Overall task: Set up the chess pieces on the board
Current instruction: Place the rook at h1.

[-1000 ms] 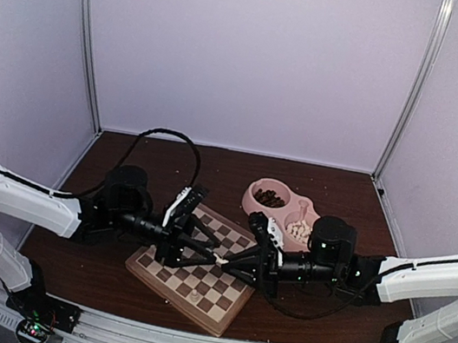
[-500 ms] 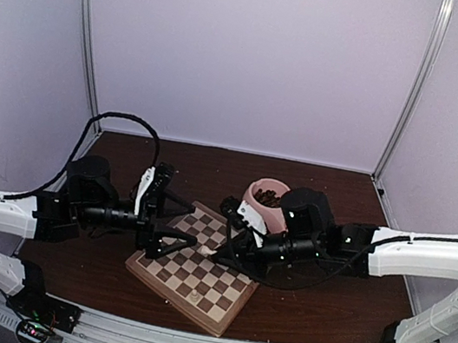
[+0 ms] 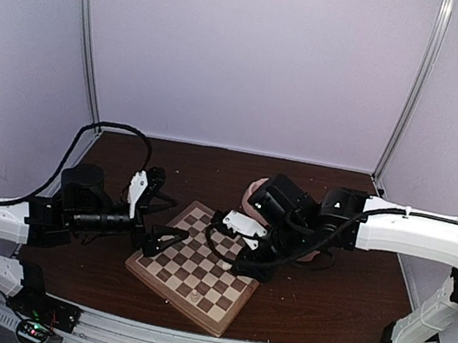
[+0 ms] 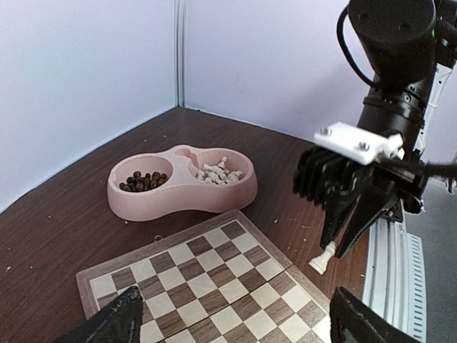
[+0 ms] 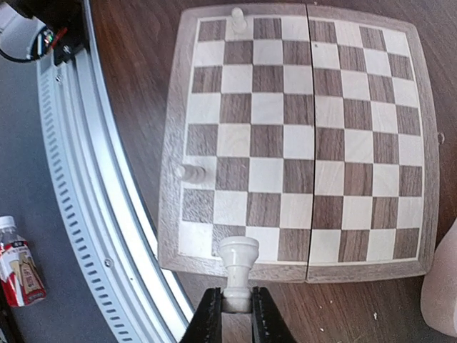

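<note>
Pink plastic double bowl [image 4: 178, 204]: held dark brown figures [image 4: 143, 181], cream pieces [image 4: 216, 171].
Right gripper [image 5: 237, 304]: clenched 1 cream piece [image 5: 238, 259].
Left gripper [image 4: 235, 325]: released.

The flat square checked wooden chessboard [image 3: 194, 273] lies skewed on the dark wooden worktop [image 3: 330, 303], near its front edge. Just behind its right corner sits the pink double-compartment bowl [image 4: 182, 204]. Seen from the left wrist, dark brown turned figures [image 4: 143, 181] fill the left compartment and pale cream turned chess pieces [image 4: 218, 171] the right. Two cream pawns [image 5: 189, 171] stand on outer squares. The right end effector [image 5: 237, 314] holds a cream piece [image 5: 238, 261] over the board's rim. The left end effector [image 3: 178, 220] hangs at the board's left edge.
</note>
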`<move>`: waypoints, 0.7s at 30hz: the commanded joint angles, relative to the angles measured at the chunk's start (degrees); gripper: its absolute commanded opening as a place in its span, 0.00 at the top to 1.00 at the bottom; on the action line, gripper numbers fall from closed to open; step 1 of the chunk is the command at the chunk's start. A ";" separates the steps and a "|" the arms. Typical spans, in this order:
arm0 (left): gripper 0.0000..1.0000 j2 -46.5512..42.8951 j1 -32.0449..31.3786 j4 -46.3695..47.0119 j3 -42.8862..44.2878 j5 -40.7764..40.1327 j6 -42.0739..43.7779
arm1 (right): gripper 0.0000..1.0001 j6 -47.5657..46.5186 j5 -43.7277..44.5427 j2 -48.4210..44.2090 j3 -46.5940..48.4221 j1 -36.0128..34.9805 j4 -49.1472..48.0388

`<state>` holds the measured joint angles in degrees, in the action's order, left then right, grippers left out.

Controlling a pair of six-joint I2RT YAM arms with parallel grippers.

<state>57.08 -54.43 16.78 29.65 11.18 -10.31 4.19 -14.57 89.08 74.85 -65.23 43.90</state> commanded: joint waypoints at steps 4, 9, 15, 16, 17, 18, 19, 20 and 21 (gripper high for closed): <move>0.11 -4.35 -0.05 -0.28 -1.61 -8.47 1.62 | 1.00 -2.49 8.49 3.44 2.31 -0.95 7.59; 0.12 -7.39 -0.05 -0.93 -2.79 -14.83 1.15 | 1.00 -2.38 7.63 4.69 3.22 -2.41 9.00; 0.12 -10.56 -0.05 -4.15 -3.95 -30.28 -4.03 | 1.00 -3.37 9.21 10.10 7.40 -6.60 12.93; 0.10 -11.19 0.01 -4.01 -4.57 -32.78 -4.69 | 1.00 -3.41 9.98 11.46 8.65 -7.39 14.11; 0.08 -11.82 0.02 -3.78 -5.23 -34.73 -5.14 | 1.00 -3.46 10.58 12.80 9.90 -8.09 15.12; 0.07 -12.49 0.08 -3.45 -5.84 -37.09 -5.90 | 1.00 -5.02 11.04 14.22 11.04 -8.73 16.37; 0.05 -13.06 0.16 -3.41 -6.21 -38.87 -6.25 | 1.00 -5.54 11.59 15.42 12.10 -9.28 17.33; 0.04 -13.61 0.46 -3.71 -6.36 -40.58 -6.42 | 1.00 -6.02 12.14 16.65 12.95 -9.78 18.30; 0.04 -13.96 0.93 -4.66 -6.17 -41.32 -6.92 | 1.00 -6.10 12.84 17.75 13.78 -10.26 19.28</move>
<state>45.04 -54.41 12.14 24.40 -19.49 -14.17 0.36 -5.98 103.26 84.97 -73.63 57.28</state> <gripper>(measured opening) 0.951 0.126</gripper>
